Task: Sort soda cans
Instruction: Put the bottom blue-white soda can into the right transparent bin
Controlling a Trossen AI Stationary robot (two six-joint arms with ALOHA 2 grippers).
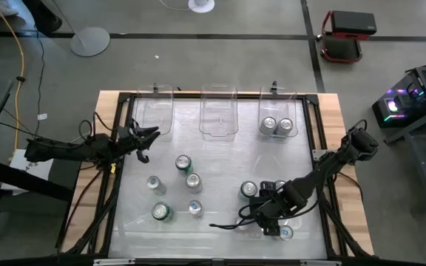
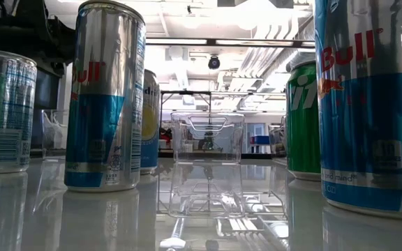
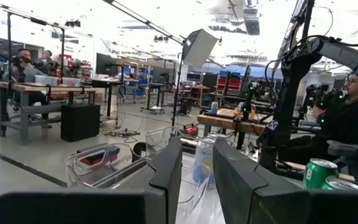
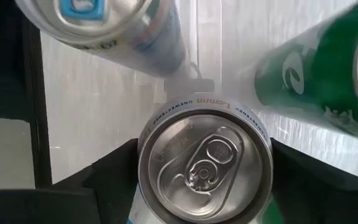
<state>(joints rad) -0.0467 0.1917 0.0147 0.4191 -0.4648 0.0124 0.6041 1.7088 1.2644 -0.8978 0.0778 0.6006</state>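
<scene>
Several soda cans stand upright on the glossy table [image 1: 220, 159]: a group left of centre [image 1: 183, 162] and a group at the front right [image 1: 248, 191]. Two silver cans [image 1: 276, 125] stand in the right clear bin. My right gripper [image 1: 272, 216] hangs over the front-right group, pointing down, closing on a silver can [image 4: 204, 165] that stands between a blue-and-silver can [image 4: 104, 25] and a green can [image 4: 322, 68]. My left gripper [image 1: 145, 140] is open and empty, held level near the left bin [image 1: 154, 111], with only a narrow gap between its fingers [image 3: 197, 180]. My right gripper has the silver can's round wall just below its top rim [image 4: 146, 180] between its two fingers, one on each opposite side. The fingers come from above, pointing down. The can is upright, its pull-tab top up. Its base is on the table.
Three clear bins stand in a row along the far edge: left, middle [image 1: 219, 111] and right [image 1: 278, 111]. A black frame [image 1: 124, 185] runs around the work surface. People sit at benches in the room beyond the table [image 3: 353, 112].
</scene>
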